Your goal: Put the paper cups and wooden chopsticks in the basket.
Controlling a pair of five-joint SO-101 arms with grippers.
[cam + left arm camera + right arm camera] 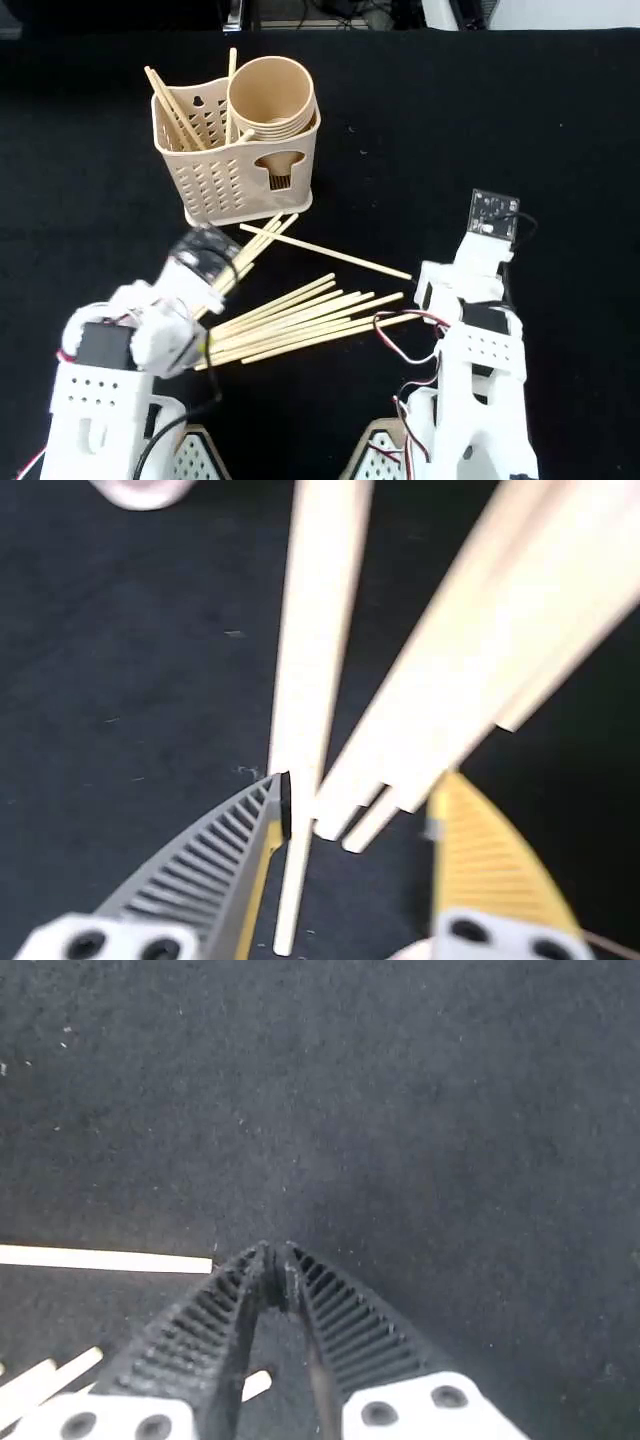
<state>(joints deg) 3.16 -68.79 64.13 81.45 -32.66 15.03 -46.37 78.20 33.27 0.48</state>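
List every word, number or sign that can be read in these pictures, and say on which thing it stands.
None can be read.
The basket, the paper cups and the wooden chopsticks show no print.
On the small board of the right arm, any marks are too small to read.

Even overhead light; chopsticks (318, 630) glare pale against dark table (120, 680).

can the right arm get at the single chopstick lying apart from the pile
Probably yes: the single chopstick's near end lies on bare cloth close to the right gripper, nothing over it; the shut jaws must open first.
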